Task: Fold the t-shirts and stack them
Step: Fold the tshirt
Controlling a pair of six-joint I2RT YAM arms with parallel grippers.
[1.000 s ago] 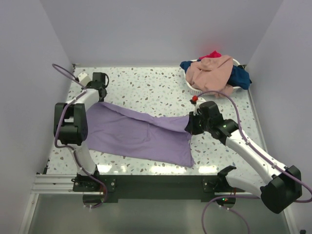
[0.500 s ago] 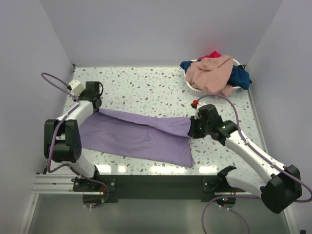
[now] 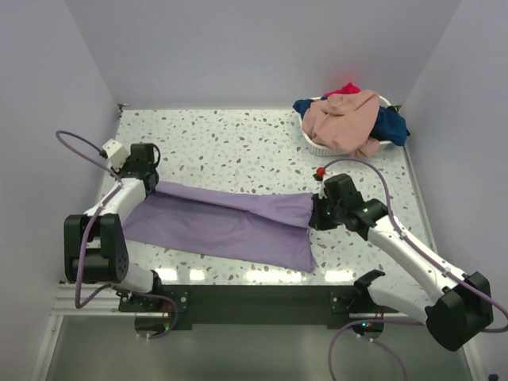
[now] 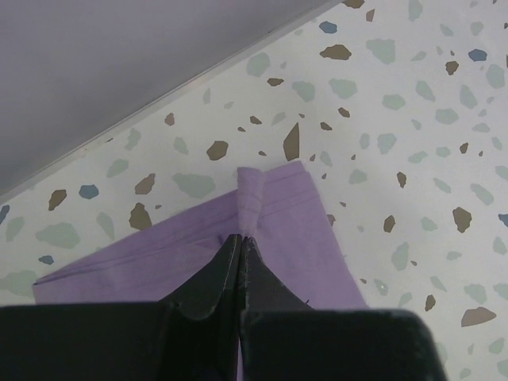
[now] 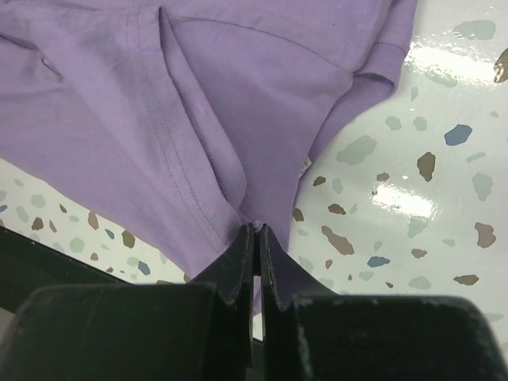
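A lavender-purple t-shirt lies stretched across the near middle of the speckled table. My left gripper is shut on its far left edge; the left wrist view shows the pinched hem between the black fingers. My right gripper is shut on the shirt's far right edge; the right wrist view shows the fabric bunched into the closed fingers. Peach-pink, navy blue and red t-shirts lie heaped in a white basket at the back right.
The basket stands in the back right corner against the walls. The left wall's foot runs close beside my left gripper. The table's front edge lies just beyond the shirt's near hem.
My left gripper has pulled its edge of the purple shirt left and nearer, and the right gripper has shifted slightly right. The shirt's far edge is drawn straighter and lies lower.
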